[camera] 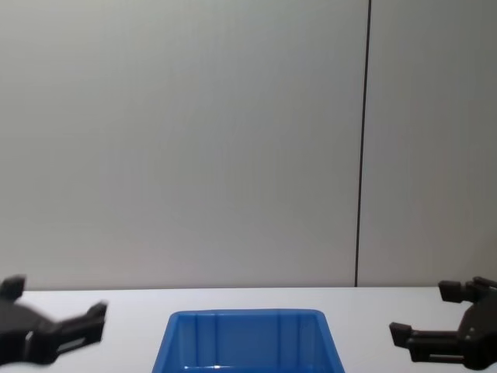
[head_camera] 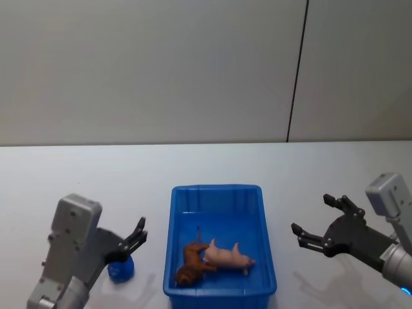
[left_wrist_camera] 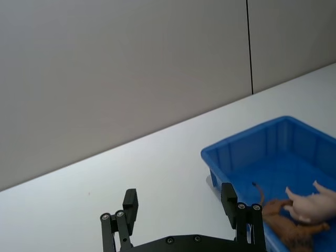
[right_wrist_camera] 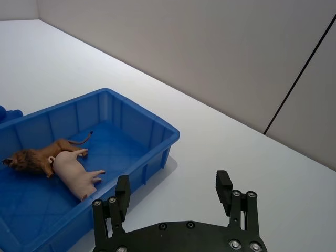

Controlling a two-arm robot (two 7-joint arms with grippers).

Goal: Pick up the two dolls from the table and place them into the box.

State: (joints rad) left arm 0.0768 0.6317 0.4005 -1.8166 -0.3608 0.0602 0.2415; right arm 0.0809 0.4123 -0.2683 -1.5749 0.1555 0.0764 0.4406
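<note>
The blue box (head_camera: pixel 216 189) stands in the middle of the table (head_camera: pixel 77 174). Inside it lies the reddish-brown doll (head_camera: pixel 191 264), and a pink pig toy (head_camera: pixel 228 257) rests against it. The blue doll (head_camera: pixel 120 269) sits on the table left of the box, partly hidden under my left gripper (head_camera: pixel 133 241), which hovers open just above it. My right gripper (head_camera: pixel 313 215) is open and holds nothing, right of the box. The right wrist view shows the box (right_wrist_camera: pixel 152 118), the brown doll (right_wrist_camera: pixel 37 157), the pig (right_wrist_camera: pixel 73 170) and a bit of the blue doll (right_wrist_camera: pixel 5 113).
A grey wall (head_camera: pixel 154 71) with a dark vertical seam rises behind the table. In the chest view the box (camera: pixel 248 342) sits between my left gripper (camera: pixel 54 299) and right gripper (camera: pixel 425 311). Bare tabletop lies on both sides of the box.
</note>
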